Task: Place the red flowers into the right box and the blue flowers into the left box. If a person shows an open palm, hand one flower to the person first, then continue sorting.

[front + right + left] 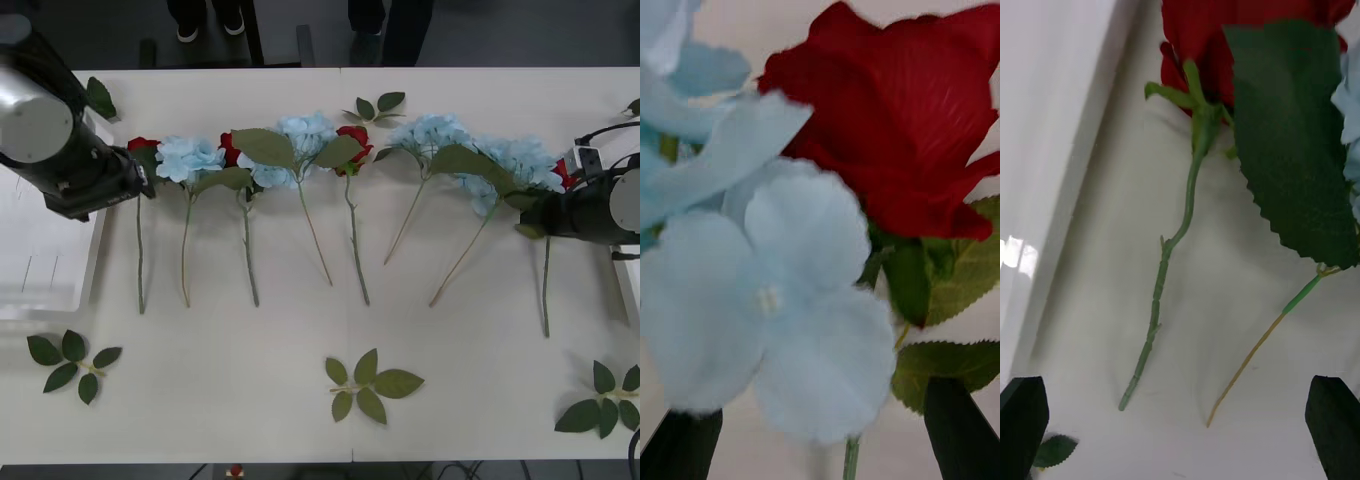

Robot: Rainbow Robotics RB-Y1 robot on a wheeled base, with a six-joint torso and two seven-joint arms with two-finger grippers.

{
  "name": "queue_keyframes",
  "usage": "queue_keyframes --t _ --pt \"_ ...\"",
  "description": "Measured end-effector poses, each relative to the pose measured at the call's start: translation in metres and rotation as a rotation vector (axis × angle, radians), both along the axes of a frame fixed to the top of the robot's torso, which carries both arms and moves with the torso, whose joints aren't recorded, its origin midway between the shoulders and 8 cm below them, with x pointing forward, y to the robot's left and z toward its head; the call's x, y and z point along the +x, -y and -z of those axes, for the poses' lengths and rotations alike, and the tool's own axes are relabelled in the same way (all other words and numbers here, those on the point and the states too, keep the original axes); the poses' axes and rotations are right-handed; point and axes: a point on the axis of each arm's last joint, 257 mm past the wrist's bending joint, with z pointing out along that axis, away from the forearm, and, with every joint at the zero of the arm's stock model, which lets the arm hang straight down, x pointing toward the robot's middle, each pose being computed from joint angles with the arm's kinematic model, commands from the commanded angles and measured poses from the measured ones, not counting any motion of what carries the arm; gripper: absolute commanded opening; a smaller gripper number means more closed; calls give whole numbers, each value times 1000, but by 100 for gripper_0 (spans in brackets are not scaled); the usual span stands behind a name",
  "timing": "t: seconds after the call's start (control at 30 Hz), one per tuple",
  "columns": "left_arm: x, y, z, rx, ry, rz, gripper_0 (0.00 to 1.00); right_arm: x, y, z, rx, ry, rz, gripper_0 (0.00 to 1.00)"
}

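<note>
Two hands, both spread and empty. Left hand (148, 178) sits at the red flower (142, 146) nearest the table's left edge, stem running toward us; right hand (540, 215) nears the right-end rose (895, 112).

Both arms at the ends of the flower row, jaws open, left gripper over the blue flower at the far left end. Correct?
Not quite. The left gripper is over a red flower, not a blue one: the left wrist view shows its rose head and bare green stem lying between the open jaws, beside the left box. The right gripper is also open, at the other end.
</note>
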Motion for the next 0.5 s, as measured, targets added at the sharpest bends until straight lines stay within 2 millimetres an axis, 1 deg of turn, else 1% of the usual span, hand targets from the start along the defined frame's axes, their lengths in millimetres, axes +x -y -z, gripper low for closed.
queue_keyframes --t 0.03,0.1,0.13,0.2,0.23,0.33,0.37,0.43,0.5 --pt "1 2 11 17 -2 14 100 3 4 -1 -9 10 8 69" --pt "3 7 27 53 0 41 100 7 12 1 -28 18 23 66" --pt "5 10 33 65 5 51 100 9 17 4 -45 18 29 64" --pt "10 20 40 66 17 60 100 10 22 9 -80 16 30 55" --pt "11 25 43 55 19 60 100 9 23 13 -92 10 28 46" --pt "16 37 47 28 25 52 100 6 21 20 -116 -9 15 13" --pt "17 40 47 25 29 53 100 5 20 21 -122 -12 11 8" --pt "18 43 48 25 32 56 100 5 20 23 -131 -16 6 0" --pt "18 43 48 25 32 57 100 5 19 23 -132 -17 4 0"
